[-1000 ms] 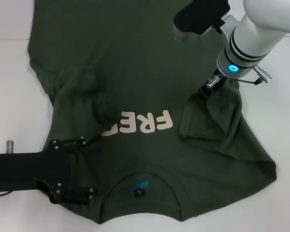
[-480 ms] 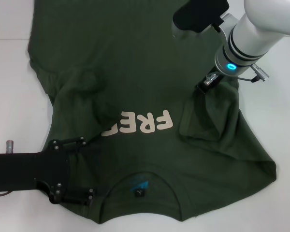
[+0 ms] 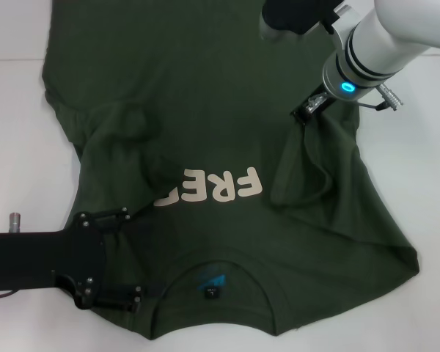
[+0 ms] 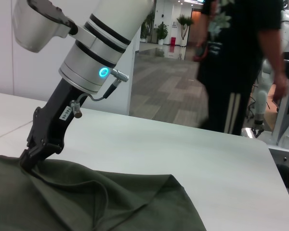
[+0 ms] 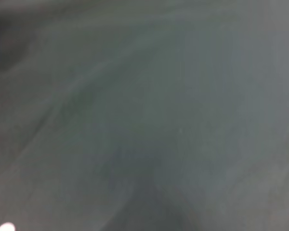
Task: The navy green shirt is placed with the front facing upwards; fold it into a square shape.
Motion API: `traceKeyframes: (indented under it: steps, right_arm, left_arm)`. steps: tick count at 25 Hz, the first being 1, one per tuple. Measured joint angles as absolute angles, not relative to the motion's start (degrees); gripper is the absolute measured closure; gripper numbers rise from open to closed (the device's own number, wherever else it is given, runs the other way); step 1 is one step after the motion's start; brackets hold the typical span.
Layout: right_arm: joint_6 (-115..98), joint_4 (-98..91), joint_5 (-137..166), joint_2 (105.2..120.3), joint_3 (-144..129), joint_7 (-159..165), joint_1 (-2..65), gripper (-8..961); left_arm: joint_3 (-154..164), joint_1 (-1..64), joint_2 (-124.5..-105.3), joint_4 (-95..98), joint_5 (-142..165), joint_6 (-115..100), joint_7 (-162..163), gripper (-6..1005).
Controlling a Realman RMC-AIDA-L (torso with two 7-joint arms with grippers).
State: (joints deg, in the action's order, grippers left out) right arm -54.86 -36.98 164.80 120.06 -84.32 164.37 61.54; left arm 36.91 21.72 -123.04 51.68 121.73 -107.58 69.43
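Observation:
The navy green shirt [image 3: 205,95] lies front up on the white table, its cream "FREE" lettering [image 3: 213,187] and collar with black tag [image 3: 210,292] nearest me. My right gripper [image 3: 306,114] is shut on a fold of the shirt's right sleeve side and holds it lifted; the left wrist view shows that gripper [image 4: 31,156] pinching the cloth [image 4: 111,197]. The right wrist view shows only the shirt's dark green cloth [image 5: 144,115]. My left gripper [image 3: 136,257] rests open over the shirt's left shoulder beside the collar.
The white table [image 3: 15,132] shows bare on both sides of the shirt. The left wrist view shows the table's far edge [image 4: 221,130] and a person in black [image 4: 241,62] standing behind it.
My right gripper has moved a little toward the shirt's middle and away from me, pulling the lifted sleeve fold narrower. The left arm has not moved.

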Motion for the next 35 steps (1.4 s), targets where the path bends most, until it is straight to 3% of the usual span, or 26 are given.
traceKeyframes:
  steps: [6, 17, 28, 33, 35]
  right_arm:
    - [-54.5, -37.01, 164.58, 119.96, -83.43, 164.8, 61.16, 859]
    - [-55.55, -43.28, 162.04, 119.81, -83.0, 163.2, 57.6, 622]
    - [-78.38, -61.96, 158.79, 119.84, -82.17, 159.99, 51.48, 153]
    - [-87.96, -66.3, 160.86, 119.88, -82.55, 160.52, 51.5, 28]
    - [-90.01, -66.49, 161.72, 120.1, -83.83, 160.53, 51.74, 49]
  left_arm:
    - [36.91, 21.78, -123.04, 51.68, 121.73, -107.58, 69.52, 99]
    - [36.77, 21.89, -123.07, 51.59, 121.73, -107.01, 69.81, 100]
    - [36.38, 21.38, -123.17, 51.65, 121.26, -106.69, 71.01, 100]
    - [35.68, 21.24, -123.19, 51.74, 121.19, -106.63, 71.59, 101]
    - [35.35, 21.15, -123.16, 51.75, 121.19, -106.62, 71.6, 101]
